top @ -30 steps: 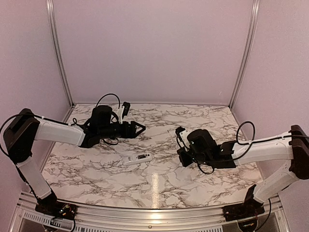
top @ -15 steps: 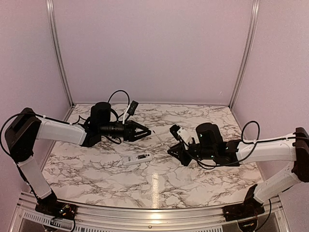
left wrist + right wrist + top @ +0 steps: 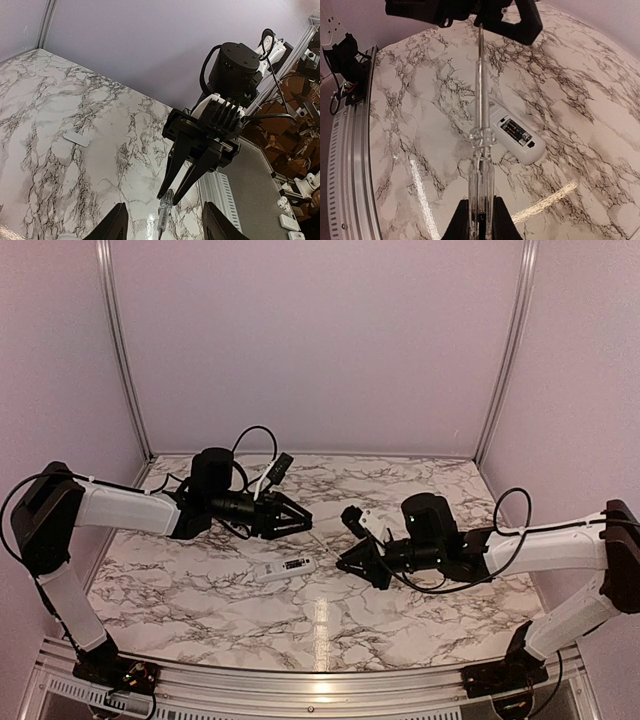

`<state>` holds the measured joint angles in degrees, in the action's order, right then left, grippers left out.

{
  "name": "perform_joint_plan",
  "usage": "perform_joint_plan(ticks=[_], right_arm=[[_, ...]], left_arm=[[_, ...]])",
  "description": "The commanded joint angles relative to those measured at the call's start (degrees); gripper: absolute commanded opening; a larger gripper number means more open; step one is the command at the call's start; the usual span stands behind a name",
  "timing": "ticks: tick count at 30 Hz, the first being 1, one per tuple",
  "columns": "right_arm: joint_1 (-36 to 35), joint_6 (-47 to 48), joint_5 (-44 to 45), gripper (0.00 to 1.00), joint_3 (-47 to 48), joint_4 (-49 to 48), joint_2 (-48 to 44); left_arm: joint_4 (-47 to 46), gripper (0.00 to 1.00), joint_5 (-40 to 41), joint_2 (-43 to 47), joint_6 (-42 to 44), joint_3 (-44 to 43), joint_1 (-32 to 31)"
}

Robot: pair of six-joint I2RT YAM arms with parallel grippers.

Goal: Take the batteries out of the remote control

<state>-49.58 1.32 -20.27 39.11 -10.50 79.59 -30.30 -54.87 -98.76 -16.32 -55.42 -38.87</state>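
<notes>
The white remote control (image 3: 285, 567) lies on the marble table, back side up. In the right wrist view its compartment is open and two dark batteries (image 3: 516, 132) sit inside the remote (image 3: 530, 147). My right gripper (image 3: 350, 562) is shut on the handle of a long clear pen-like stick (image 3: 481, 165) and holds it above the table, to the right of the remote. Its thin shaft points at my left gripper (image 3: 303, 519). My left gripper is open, and in the left wrist view the stick's tip (image 3: 164, 215) lies between its fingers (image 3: 115, 225).
A small flat white cover piece (image 3: 76, 138) lies on the table away from the grippers. Metal rails run along the near edge (image 3: 350, 165) and up the corners of the purple walls.
Both arms have moved toward each other. My right gripper swung left with the stick and aimed it at my left gripper, which reached right and now has its open fingers around the tip.
</notes>
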Motion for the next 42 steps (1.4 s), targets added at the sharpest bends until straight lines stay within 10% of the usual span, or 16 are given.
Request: perform_joint_plan(ticks=[1,22,28,34,38,42], right_arm=[[0.3,1.2,-2.6,0.0,2.9,0.1,0.8],[0.3,0.9,-5.2,0.0,3.6,0.8,1.7],[0.3,0.9,-5.4,0.0,3.6,0.9,1.8],[0.3,-0.2,-3.8,0.0,3.9,0.7,1.9],[0.3,-2.4,-0.8,0.6,4.1,-0.2,1.5],[0.5,-4.2,3.0,0.83,3.2,-3.8,-0.7]], left_arm=[[5.4,0.52,-3.0,-1.1,5.6,-1.1,-0.8],[10.6,0.29,-1.7,-3.0,10.7,-2.2,-2.8],[10.4,0.0,-1.2,-3.2,10.9,-2.2,-3.3],[8.8,0.0,0.3,-2.8,10.4,-1.2,-3.3],[5.8,0.0,2.7,-3.7,6.1,-1.7,-3.3],[-0.1,0.0,5.7,-4.5,-3.3,-2.4,-3.2]])
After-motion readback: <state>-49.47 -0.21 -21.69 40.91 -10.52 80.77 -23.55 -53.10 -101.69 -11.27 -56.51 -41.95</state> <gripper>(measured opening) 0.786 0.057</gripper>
